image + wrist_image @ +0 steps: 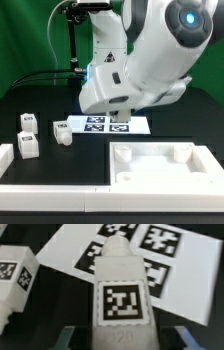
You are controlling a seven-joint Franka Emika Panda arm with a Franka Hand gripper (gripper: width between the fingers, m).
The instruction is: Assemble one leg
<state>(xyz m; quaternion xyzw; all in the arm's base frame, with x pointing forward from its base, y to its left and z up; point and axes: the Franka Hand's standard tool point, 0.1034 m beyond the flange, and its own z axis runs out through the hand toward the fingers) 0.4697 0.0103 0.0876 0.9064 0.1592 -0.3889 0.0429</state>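
1. The end effector looks partly closed. There is a dark strip on each side of the leg, and both pads seem to touch it. The leg sits centred between the jaws, tag facing the camera, stubby round end pointing away.
2. Risk: if the jaws have closed off-centre or too low on the base, the leg could twist or squirt out, since it is smooth plastic with little to bite on.
3. Risk: the leg overlaps the marker board. Whether it rests on it I cannot tell. Pushing down could jam the fingertips on the board.
4. Risk: a second leg lies just beside, and a sideways sweep could knock it.
5. Risk: the tabletop piece is well apart from the end effector, so a weak pinch could slip on the carry.
6. The worktop is matte black and flat, with two more legs loose on the exterior view's left.
7. A green curtain closes off the back of the room.
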